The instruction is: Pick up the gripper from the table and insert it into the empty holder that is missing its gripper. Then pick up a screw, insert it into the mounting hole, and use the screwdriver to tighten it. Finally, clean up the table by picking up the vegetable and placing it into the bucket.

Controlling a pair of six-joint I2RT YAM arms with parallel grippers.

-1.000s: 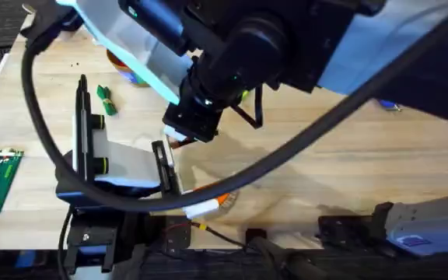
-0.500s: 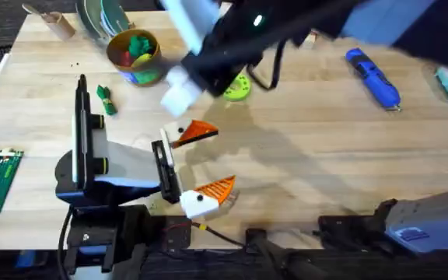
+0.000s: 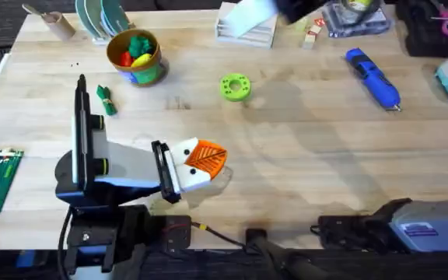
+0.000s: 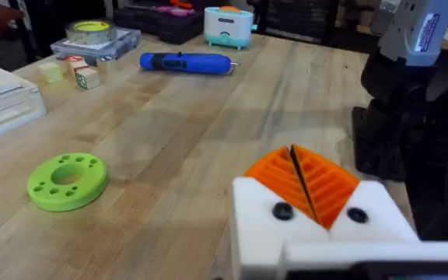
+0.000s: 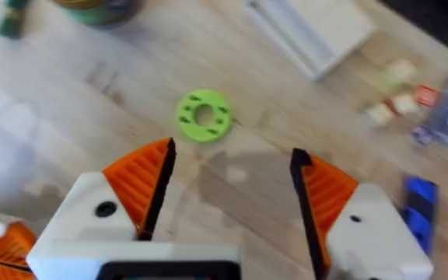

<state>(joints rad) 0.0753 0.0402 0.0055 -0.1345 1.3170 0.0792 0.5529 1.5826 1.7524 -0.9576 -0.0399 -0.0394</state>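
From overhead, the right arm, which a second earlier had loomed dark and large over the middle of the pale wooden worktop (image 3: 302,163), had pulled away toward the far edge, leaving a clear look at the left end effector (image 3: 201,163). Half a second before, its two small flat orange ribbed finger pieces were spread apart; now both orange pieces sat together in the small white wedge-shaped holder blocks (image 3: 183,173), pressed closed on nothing. That suggested the insertion step was done and the screw came next. The chunky bright blue pen-shaped screwdriver (image 3: 372,77) lay untouched far off to the right, the small dark green toy vegetable (image 3: 105,100) lay near the left arm, and the round orange-rimmed bucket (image 3: 134,56) stood just beyond it, with the lime-green round ring (image 3: 235,86) between bucket and screwdriver. In the left wrist view, the two orange pads (image 4: 329,183) met along a thin dark seam, with dark mounting holes (image 4: 282,210) showing in the white blocks; whether either held a screw could not be told. In the right wrist view, the right end effector (image 5: 232,194) hung spread and empty above the ring (image 5: 204,115).
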